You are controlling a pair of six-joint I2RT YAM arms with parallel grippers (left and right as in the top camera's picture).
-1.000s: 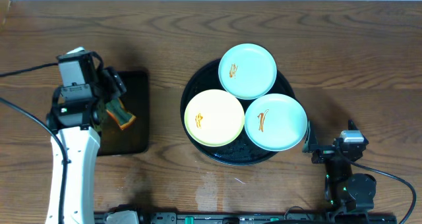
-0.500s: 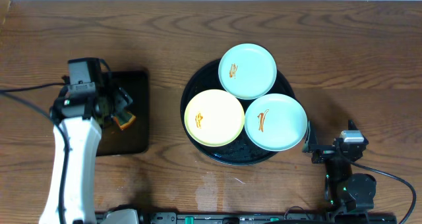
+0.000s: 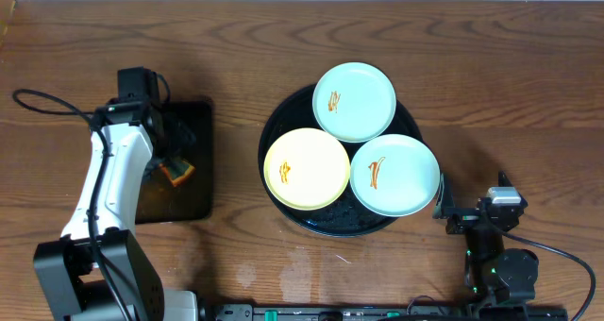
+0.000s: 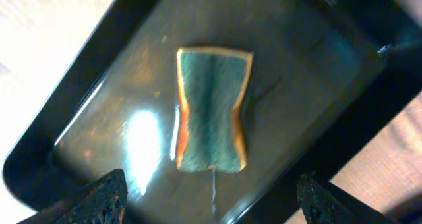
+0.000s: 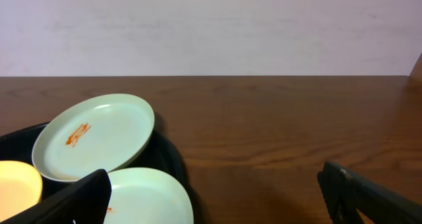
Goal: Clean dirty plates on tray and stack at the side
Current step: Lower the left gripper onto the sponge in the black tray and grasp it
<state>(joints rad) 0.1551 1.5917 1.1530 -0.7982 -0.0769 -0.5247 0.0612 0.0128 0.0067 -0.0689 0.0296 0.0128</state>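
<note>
Overhead view: three smeared plates (image 3: 307, 168) lie on the round tray (image 3: 279, 120) mid-table, right gripper (image 5: 211, 204) spread at the near-right corner, and left gripper (image 4: 211, 194), fingers apart, hangs over the sponge (image 4: 212, 109) in the rectangular tray (image 4: 316, 72) by the left edge, so sponge pickup seems in hand, requiring descent and closure.

A dark wooden table (image 3: 236, 57) meets a plain pale wall (image 5: 211, 26).

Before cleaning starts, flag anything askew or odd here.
Each of the three plates has an orange smear. Both mint plates overhang the tray; the far one sits tilted. The sponge looks pinched in the middle.
</note>
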